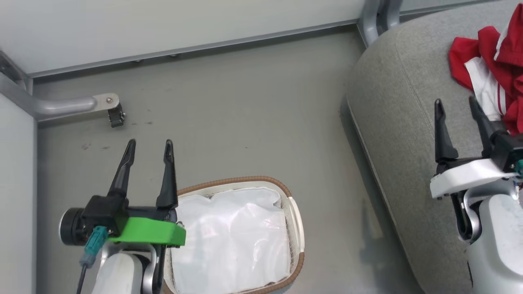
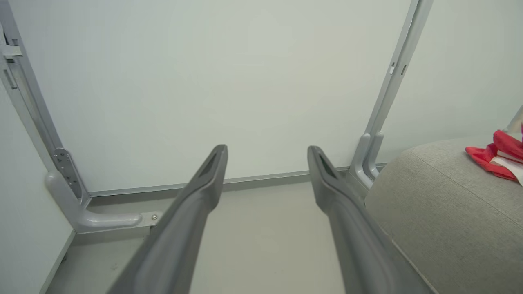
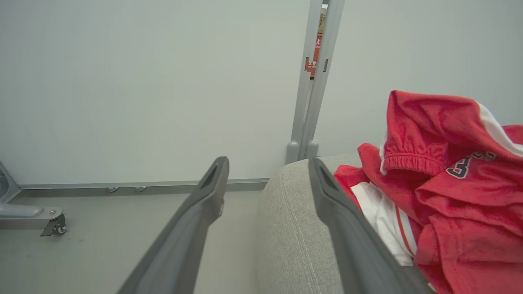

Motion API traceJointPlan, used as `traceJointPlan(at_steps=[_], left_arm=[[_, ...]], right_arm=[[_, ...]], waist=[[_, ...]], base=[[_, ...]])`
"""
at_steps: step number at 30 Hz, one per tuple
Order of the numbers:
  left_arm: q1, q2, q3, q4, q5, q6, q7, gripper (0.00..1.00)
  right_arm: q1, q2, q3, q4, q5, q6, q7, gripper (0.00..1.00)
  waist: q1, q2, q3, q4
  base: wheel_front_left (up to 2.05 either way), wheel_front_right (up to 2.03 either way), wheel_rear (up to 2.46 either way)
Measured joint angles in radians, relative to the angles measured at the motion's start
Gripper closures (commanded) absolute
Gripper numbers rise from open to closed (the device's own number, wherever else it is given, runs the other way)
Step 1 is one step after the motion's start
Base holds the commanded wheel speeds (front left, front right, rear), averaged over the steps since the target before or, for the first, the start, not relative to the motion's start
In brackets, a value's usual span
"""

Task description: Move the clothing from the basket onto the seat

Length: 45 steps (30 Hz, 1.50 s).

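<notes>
Left jaws: spread wide, holding nothing, over the floor [image 1: 245, 102]. Basket [image 1: 245, 179] sits just right of their base, with the white liner [image 1: 233, 237] inside it. Right jaws: spread wide, empty, above the seat [image 1: 392, 122] near its edge. Clothing [image 1: 498, 53] lies heaped on the seat, just beside their right finger; contact unclear.

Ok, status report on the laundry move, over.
Left gripper open, empty, beside basket. Right gripper open, empty, over seat. Clothing heaped on seat; white liner in basket, no red seen. Nothing in the way.
</notes>
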Motion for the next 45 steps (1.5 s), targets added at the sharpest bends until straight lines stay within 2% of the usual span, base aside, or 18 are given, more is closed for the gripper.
traceJointPlan(at_steps=[7,12,31,32,37,45], left_arm=[[0.079,0.0,0.082,0.035,0.015,0.031,0.0,0.0],[0.135,-0.001,0.126,0.048,-0.008,0.026,0.0,0.0],[0.243,-0.001,0.164,0.102,-0.035,0.021,0.0,0.0],[0.244,-0.001,0.164,0.102,-0.033,0.021,0.0,1.0],[0.244,-0.007,0.164,0.139,-0.055,0.021,0.011,1.0],[0.242,-0.007,0.175,0.141,-0.2,0.016,0.053,1.0]], right_arm=[[0.095,0.035,0.015,0.007,0.001,0.0,0.0,0.0],[0.156,0.05,0.043,0.033,-0.008,0.0,0.0,0.0],[0.265,0.068,0.069,0.065,-0.009,0.0,0.0,0.0],[0.267,0.069,0.068,0.069,-0.009,0.0,0.0,1.0],[0.28,0.08,0.065,0.103,0.012,0.0,0.014,1.0],[0.28,0.081,0.054,0.093,0.17,0.0,0.055,1.0]], waist=[[0.0,0.0,-0.068,0.043],[0.0,0.0,-0.118,0.059],[0.0,0.0,-0.199,0.068],[0.0,0.0,-0.2,0.068],[0.0,0.0,-0.201,0.069],[0.0,0.0,-0.204,0.074]], base=[[0.0,0.0,0.0],[0.0,0.0,0.0],[0.0,0.0,0.0],[0.0,0.0,0.0],[0.0,0.0,0.0],[0.0,0.0,0.0]])
